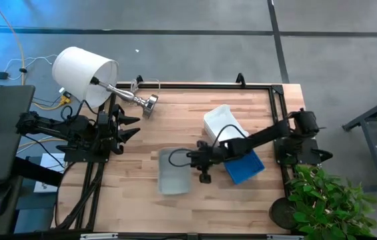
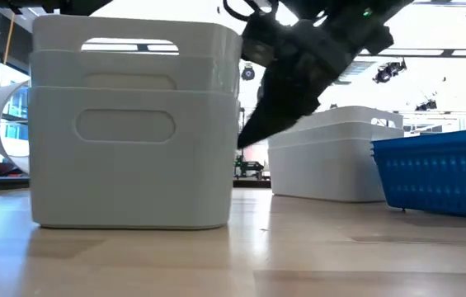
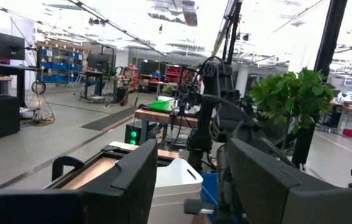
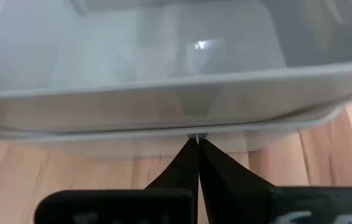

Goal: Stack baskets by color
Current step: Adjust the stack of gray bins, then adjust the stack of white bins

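Note:
Pale grey baskets (image 1: 173, 171) stand nested near the table's front middle; the low view shows their stacked rims (image 2: 134, 62). A white stack (image 1: 223, 123) stands farther back and to the right, also in the low view (image 2: 331, 153). A blue basket (image 1: 245, 167) sits right of the grey ones, its mesh wall (image 2: 447, 177) in the low view. My right gripper (image 1: 191, 159) is shut and slants down, its tips (image 4: 197, 142) at the grey stack's right wall just under the rim. My left gripper (image 1: 133, 127) waits open at the table's left edge, holding nothing. My right gripper's shut fingertips (image 2: 242, 140) stand at the outer face of the grey stack's right wall (image 4: 182, 124), just below the rim. They come slanting down from the table's right. Whether they touch the wall I cannot tell. The stack rests flat on the table.
A white lampshade (image 1: 85, 72) on a metal lamp stem lies across the table's far left corner, with its base (image 1: 149, 105) on the wood. A potted plant (image 1: 328, 200) stands off the near right corner. Bare wood (image 1: 141, 213) lies along the front edge.

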### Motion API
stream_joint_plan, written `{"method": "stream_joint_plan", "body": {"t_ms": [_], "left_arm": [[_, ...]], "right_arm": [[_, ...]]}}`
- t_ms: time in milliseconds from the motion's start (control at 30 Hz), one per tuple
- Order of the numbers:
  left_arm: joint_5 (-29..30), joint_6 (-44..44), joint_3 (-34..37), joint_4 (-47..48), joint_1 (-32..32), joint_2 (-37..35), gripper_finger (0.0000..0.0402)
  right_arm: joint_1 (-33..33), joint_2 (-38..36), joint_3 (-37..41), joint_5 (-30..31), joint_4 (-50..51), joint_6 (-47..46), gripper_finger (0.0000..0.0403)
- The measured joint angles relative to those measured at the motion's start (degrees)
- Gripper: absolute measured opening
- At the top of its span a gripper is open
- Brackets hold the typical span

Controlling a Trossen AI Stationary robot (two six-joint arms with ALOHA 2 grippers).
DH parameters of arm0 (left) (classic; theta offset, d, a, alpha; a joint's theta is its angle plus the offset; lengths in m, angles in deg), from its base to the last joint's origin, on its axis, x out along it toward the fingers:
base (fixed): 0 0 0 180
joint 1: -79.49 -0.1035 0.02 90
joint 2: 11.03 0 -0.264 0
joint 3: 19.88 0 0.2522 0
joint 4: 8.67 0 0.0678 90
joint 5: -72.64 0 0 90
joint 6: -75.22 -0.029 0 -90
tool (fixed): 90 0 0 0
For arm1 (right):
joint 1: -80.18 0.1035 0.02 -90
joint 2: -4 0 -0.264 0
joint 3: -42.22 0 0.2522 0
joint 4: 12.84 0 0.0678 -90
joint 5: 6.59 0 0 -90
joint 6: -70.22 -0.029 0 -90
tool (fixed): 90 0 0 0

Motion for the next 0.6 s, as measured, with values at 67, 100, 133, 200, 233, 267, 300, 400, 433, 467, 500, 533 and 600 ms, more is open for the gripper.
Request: {"method": "stream_joint_plan", "body": {"t_ms": [67, 100, 133, 200, 233, 267, 300, 400, 433, 467, 500, 533, 600], "left_arm": [[0.00, 0.00, -0.02, 0.02, 0.02, -0.02, 0.0184], [0.01, 0.00, -0.01, 0.02, 0.01, -0.02, 0.0184], [0.00, 0.00, 0.00, 0.02, 0.02, -0.04, 0.0184], [0.00, 0.00, -0.02, 0.04, 0.01, -0.03, 0.0184], [0.00, 0.00, -0.02, 0.04, 0.02, -0.04, 0.0184], [0.00, 0.00, -0.02, 0.04, 0.00, -0.02, 0.0184], [-0.02, -0.02, -0.02, 0.04, 0.02, -0.02, 0.0184], [-0.01, -0.45, -0.02, 0.06, 0.02, -0.02, 0.0184], [-0.01, -0.55, -0.01, 0.07, 0.01, -0.02, 0.0184], [0.00, -0.57, -0.02, 0.04, 0.00, -0.02, 0.0184], [0.00, -0.57, -0.01, 0.05, 0.01, -0.02, 0.0184], [-0.02, -0.55, 0.00, 0.04, 0.00, -0.02, 0.0184], [-0.02, -0.50, -0.02, 0.04, 0.02, -0.02, 0.0184]], "right_arm": [[-1.05, 0.93, 0.00, -1.22, -3.14, 0.62, 0.0000], [-1.46, 1.32, 0.00, -1.80, -4.22, 0.69, 0.0000], [-1.73, 1.54, 0.00, -2.59, -4.67, 0.69, 0.0000], [-1.97, 1.81, 0.00, -3.39, -4.12, 0.14, 0.0000], [-1.96, 1.82, 0.00, -3.61, -2.84, -0.46, 0.0000], [-1.76, 1.79, 0.00, -3.70, -1.27, -1.32, 0.0000], [-1.43, 1.63, 0.00, -3.68, 0.44, -2.20, 0.0000], [0.38, 1.32, 0.00, -4.74, 4.35, -5.52, 0.0000], [1.17, 1.32, 0.00, -5.24, 4.86, -6.59, 0.0000], [2.02, 1.47, 0.00, -5.55, 4.66, -7.56, 0.0000], [2.84, 1.77, 0.00, -5.57, 3.54, -8.41, 0.0000], [3.62, 2.09, 0.00, -5.36, 2.43, -9.19, 0.0000], [5.03, 2.91, 0.00, -4.01, -0.47, -10.33, 0.0000]]}}
